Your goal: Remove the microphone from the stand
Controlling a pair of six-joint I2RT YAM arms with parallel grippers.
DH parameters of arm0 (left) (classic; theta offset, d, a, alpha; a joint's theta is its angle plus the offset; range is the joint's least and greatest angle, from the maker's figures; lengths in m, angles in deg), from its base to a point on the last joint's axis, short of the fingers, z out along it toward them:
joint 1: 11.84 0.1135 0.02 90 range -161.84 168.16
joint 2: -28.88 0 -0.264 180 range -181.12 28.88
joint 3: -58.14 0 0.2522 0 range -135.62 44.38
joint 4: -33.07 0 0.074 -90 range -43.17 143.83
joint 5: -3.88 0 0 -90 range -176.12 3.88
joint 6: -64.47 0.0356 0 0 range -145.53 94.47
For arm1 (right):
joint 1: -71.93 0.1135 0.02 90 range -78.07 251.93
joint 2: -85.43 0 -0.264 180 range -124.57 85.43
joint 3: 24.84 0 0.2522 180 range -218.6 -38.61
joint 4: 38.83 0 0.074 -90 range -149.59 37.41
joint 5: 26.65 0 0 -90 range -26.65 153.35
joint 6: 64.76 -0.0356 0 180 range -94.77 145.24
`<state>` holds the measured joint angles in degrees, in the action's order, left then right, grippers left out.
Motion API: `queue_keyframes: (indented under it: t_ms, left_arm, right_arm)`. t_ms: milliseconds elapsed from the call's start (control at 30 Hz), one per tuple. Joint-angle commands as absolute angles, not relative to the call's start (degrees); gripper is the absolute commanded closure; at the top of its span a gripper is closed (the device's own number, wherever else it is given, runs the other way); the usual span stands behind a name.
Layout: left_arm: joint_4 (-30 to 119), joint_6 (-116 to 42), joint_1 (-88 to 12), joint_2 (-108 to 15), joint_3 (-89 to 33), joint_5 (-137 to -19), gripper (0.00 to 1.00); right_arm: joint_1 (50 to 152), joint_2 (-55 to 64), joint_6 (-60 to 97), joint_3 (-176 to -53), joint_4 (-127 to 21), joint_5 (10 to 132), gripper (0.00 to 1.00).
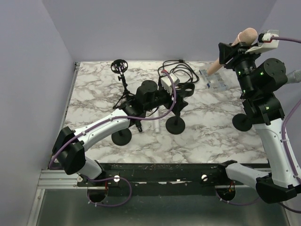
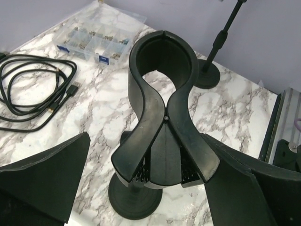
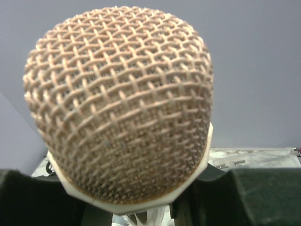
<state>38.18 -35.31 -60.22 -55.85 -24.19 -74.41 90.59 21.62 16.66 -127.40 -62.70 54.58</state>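
While the right gripper (image 1: 230, 52) pinches the rose-gold, mesh-headed microphone (image 1: 247, 36) high in the air at far right, the black round-based stand (image 1: 176, 126) sits well apart at mid-table, its black horseshoe-shaped plastic clip (image 2: 183, 108) empty. The mic's long axis is tilted: head up and right, tail down-left toward the table. The left gripper (image 2: 148, 136) straddles the clip, jaws spread, a gap on one side. Separation looks done, and any set-down falls to the right arm.

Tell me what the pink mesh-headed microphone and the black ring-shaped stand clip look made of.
Pink mesh-headed microphone: head looks like woven metal wire, pinkish coating, dull sheen. Black ring-shaped stand clip: probably moulded plastic, smooth semi-matte, with a visible central seam.
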Motion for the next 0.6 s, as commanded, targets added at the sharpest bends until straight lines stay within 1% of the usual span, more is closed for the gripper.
queue_keyframes:
  t_ms: [0, 167, 300, 433, 567]
  left_arm:
    - [41.9, -37.1, -59.6, -53.3, -27.6, -72.0, 0.01]
    - [46.7, -37.5, -59.1, -51.8, -31.4, -72.8, 0.01]
    - [49.5, -34.2, -59.2, -51.2, -34.8, -72.5, 0.02]
    - [53.9, -30.1, -59.2, -53.8, -41.3, -72.4, 0.01]
    - [56.7, -28.6, -59.1, -57.4, -45.6, -70.6, 0.03]
  right_arm:
    - [90.6, 23.3, 16.3, -124.4, -64.2, 51.8, 0.99]
    - [90.6, 24.1, 16.9, -123.0, -64.7, 51.2, 0.99]
    - [90.7, 24.6, 17.1, -122.1, -64.5, 51.8, 0.99]
    - [90.6, 25.0, 17.0, -121.7, -64.4, 52.1, 0.99]
    - [90.7, 25.7, 17.2, -121.2, -64.1, 52.0, 0.99]
